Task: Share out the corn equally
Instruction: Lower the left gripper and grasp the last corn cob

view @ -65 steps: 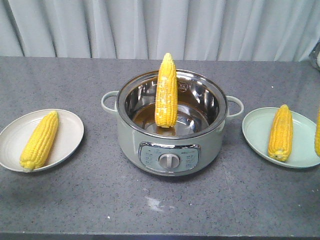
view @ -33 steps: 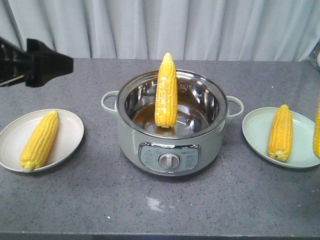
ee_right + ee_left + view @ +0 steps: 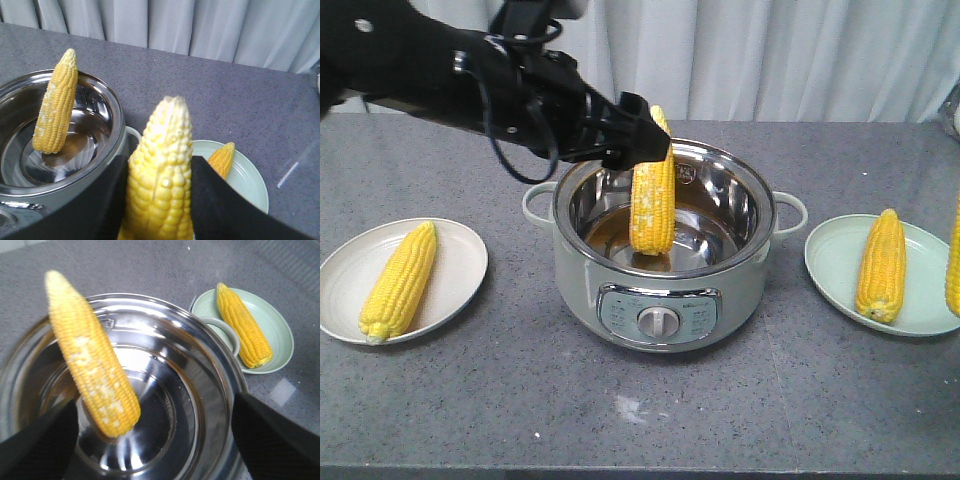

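Observation:
One cob of corn (image 3: 652, 200) leans upright inside the steel pot (image 3: 660, 290). My left gripper (image 3: 642, 135) hovers at that cob's tip, open. In the left wrist view the cob (image 3: 92, 360) lies ahead of the wide gap, nearer the left finger (image 3: 35, 445), touching neither finger. A second cob (image 3: 400, 280) lies on the left plate (image 3: 455, 250). A third (image 3: 880, 265) lies on the right plate (image 3: 930, 300). My right gripper (image 3: 160, 175) is shut on a fourth cob (image 3: 161, 165), held upright in front of the right plate (image 3: 250, 185); only its edge (image 3: 954, 265) shows in the front view.
The pot is an electric cooker with a front dial (image 3: 658, 322) and side handles (image 3: 790, 212). It stands mid-table between the two plates. A grey curtain (image 3: 770, 60) hangs behind the table.
The left arm has swung in from the far left to the pot, and its gripper is now at the tip of the upright cob. The cobs have not moved.

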### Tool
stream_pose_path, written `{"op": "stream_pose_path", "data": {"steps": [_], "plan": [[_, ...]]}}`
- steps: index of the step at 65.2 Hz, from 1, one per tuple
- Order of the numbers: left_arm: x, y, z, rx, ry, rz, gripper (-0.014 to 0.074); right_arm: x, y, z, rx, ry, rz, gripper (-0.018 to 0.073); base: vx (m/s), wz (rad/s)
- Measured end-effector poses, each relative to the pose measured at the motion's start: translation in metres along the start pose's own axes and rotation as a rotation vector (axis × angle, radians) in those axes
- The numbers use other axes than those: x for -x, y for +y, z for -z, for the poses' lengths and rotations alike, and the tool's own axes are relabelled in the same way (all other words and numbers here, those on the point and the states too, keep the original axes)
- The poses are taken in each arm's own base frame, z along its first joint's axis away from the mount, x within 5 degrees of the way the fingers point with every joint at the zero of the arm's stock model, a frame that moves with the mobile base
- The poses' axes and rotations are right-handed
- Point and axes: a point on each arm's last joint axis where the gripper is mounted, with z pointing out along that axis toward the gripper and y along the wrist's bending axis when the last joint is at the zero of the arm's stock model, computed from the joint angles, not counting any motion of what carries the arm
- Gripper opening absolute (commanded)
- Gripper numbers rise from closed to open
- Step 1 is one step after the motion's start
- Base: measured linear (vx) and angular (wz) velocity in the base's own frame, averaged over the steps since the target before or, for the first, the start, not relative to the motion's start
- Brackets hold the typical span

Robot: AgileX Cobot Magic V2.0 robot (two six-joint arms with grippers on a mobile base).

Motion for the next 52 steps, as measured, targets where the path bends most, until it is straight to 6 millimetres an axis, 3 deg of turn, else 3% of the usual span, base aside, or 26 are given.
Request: {"op": "stream_pose_path", "data": {"steps": [21,52], "plan": [[0.003,0.002,-0.064,0.144,0.112,0.009,0.0588,0.0,0.0,0.0,0.0,0.0,0.0,0.0098,0.0,0.0],[-0.018,0.016,-0.114,0.26,0.206,0.059,0.0588,0.0,0.0,0.0,0.0,-0.004,0.0,0.0098,0.0,0.0]]}}
